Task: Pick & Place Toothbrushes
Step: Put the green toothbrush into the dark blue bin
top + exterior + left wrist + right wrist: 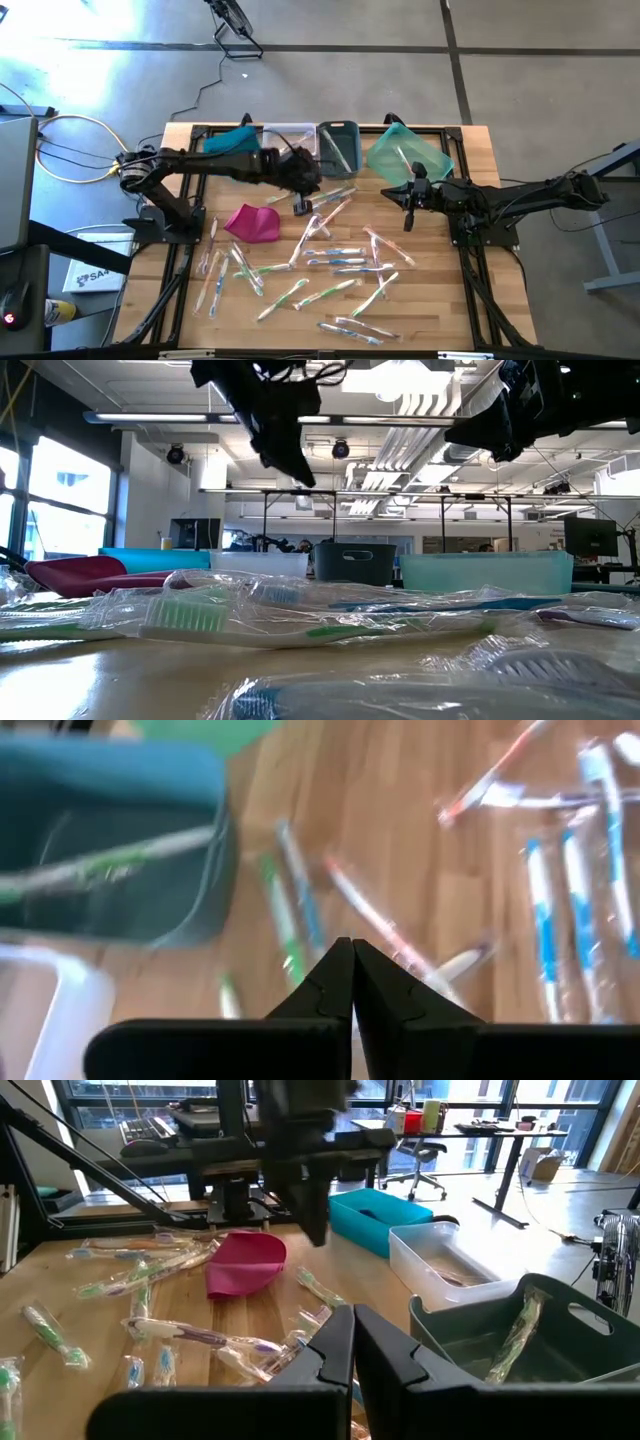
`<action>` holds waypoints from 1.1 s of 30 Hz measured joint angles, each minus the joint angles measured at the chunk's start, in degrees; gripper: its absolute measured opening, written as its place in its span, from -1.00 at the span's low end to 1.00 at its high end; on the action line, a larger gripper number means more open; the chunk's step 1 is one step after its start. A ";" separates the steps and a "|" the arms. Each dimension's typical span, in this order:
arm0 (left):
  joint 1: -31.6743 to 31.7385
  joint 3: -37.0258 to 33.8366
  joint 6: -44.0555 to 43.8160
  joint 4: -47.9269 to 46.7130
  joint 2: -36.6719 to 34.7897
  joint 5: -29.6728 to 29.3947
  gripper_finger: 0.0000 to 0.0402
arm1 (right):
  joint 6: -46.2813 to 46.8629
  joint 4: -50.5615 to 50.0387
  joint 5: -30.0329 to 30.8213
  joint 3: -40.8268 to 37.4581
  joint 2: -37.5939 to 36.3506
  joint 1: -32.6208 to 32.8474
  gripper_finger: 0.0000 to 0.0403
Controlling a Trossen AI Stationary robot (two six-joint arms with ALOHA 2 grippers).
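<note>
Two arms: both dark arms were over the wooden table (440, 300), the left reaching in from the left side, the right from the right.
Toothbrushes: thin pale wrapped toothbrushes (335, 262) with green, blue and pink handles lay scattered across the middle and front of the table; one lay inside the grey plastic bin (340, 145).
Left gripper: the left gripper (352, 960) hung above the table near the grey bin, its dark fingers pressed together with nothing between them.
Right gripper: the right gripper (354, 1330) hovered by the tilted teal plastic bin (405, 155), fingers closed and empty.
Bins: a blue plastic bin (228, 140), a clear plastic bin (285, 133), the grey one and the teal one stood in a row along the far edge.
Pouch: a magenta pouch-like thing (252, 222) lay on the table near the left arm.
</note>
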 joint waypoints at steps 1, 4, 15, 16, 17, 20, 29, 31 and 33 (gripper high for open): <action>-0.81 0.00 0.02 1.32 0.00 -0.16 -1.00 | 0.00 0.00 -0.01 0.00 0.01 -0.01 -0.98; -2.24 0.00 0.11 4.85 0.00 -0.31 -1.00 | 0.00 0.00 0.00 0.00 0.00 -0.02 -0.98; -2.62 0.00 0.11 7.06 0.02 -0.48 -1.00 | 0.00 0.00 -0.02 0.00 0.00 0.00 -0.98; -2.64 0.00 0.11 7.06 0.02 -0.36 -1.00 | 0.00 0.00 -0.02 0.00 0.01 0.00 -0.98; -2.64 0.00 0.11 7.08 0.02 -0.05 -1.00 | 0.00 0.00 -0.02 0.00 0.00 -0.01 -0.98; -2.64 0.00 0.09 7.08 0.02 1.21 -1.00 | 0.00 0.00 -0.02 0.00 0.00 0.00 -0.98; -3.47 -0.35 -1.46 6.57 -0.64 0.10 -1.00 | 0.00 0.00 0.00 0.00 0.01 -0.02 -0.98; -4.19 -1.96 -1.46 8.54 -1.77 -1.05 -1.00 | 0.00 -0.02 0.00 0.00 -0.01 -0.02 -0.98; -4.58 -5.07 -1.94 11.70 -3.63 -2.13 -1.00 | 0.00 -0.31 -0.02 0.00 0.01 0.00 -0.98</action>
